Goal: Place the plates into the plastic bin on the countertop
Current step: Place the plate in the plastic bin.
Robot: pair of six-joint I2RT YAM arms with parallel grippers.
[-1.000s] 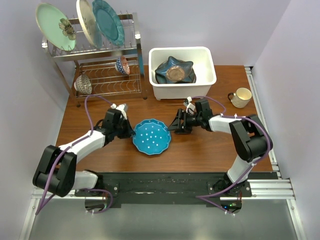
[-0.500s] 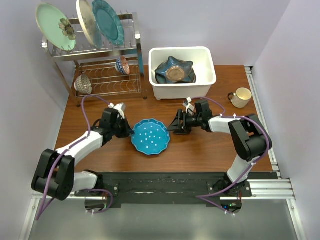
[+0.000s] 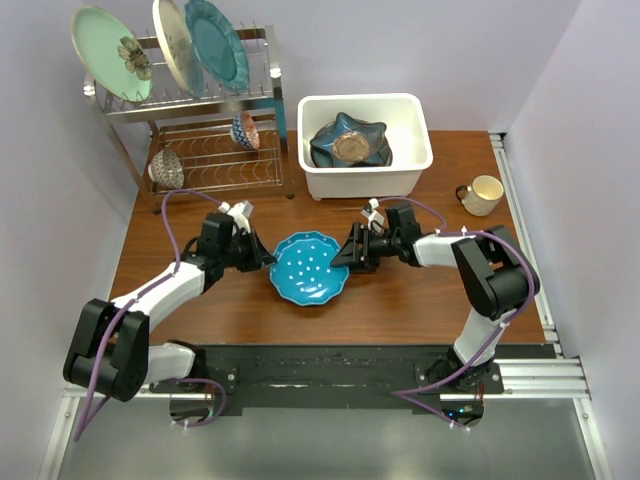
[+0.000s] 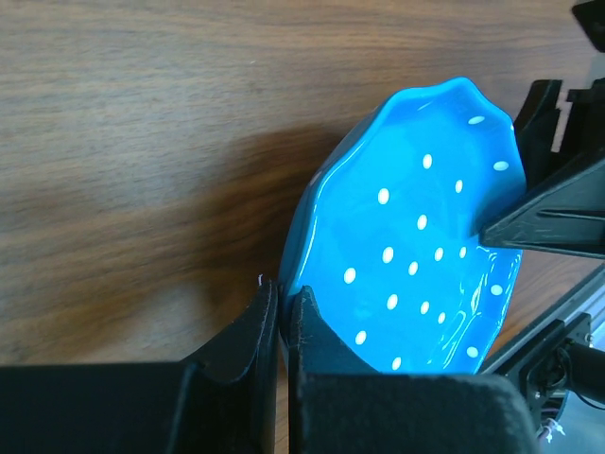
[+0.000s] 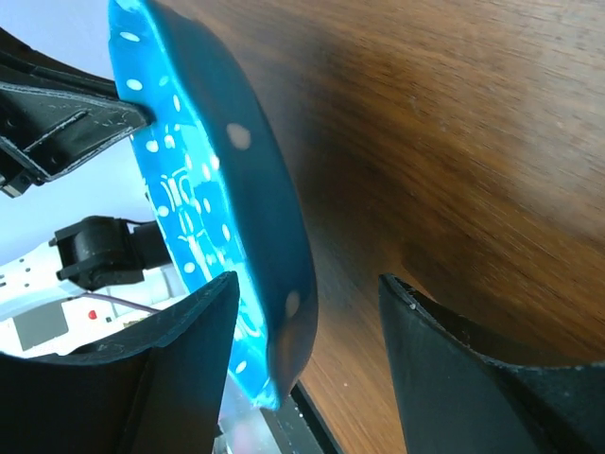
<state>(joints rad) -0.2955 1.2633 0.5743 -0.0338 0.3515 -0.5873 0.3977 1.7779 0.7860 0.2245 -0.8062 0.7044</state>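
Note:
The blue scalloped white-dotted plate (image 3: 309,268) is held tilted just above the countertop (image 3: 420,300). My left gripper (image 3: 262,257) is shut on its left rim (image 4: 301,274). My right gripper (image 3: 343,252) is open, its jaws astride the plate's right rim (image 5: 274,265), one finger over the top face and one below. The white plastic bin (image 3: 365,143) stands behind and holds a dark-blue star-shaped plate (image 3: 348,140). The mint flower plate (image 3: 108,52) and the dark-rimmed cream plate (image 3: 172,42) stand in the wire rack. The lilac and orange plates are out of view.
A chrome wire dish rack (image 3: 200,130) stands at the back left with a teal plate (image 3: 217,42) on top and two small patterned bowls (image 3: 167,168) on its lower shelf. A cream mug (image 3: 482,194) sits at the right edge.
The left gripper has lifted and shifted the blue plate a little to the right, toward the right gripper. The right gripper has hardly moved, and its open jaws now straddle the plate's rim.

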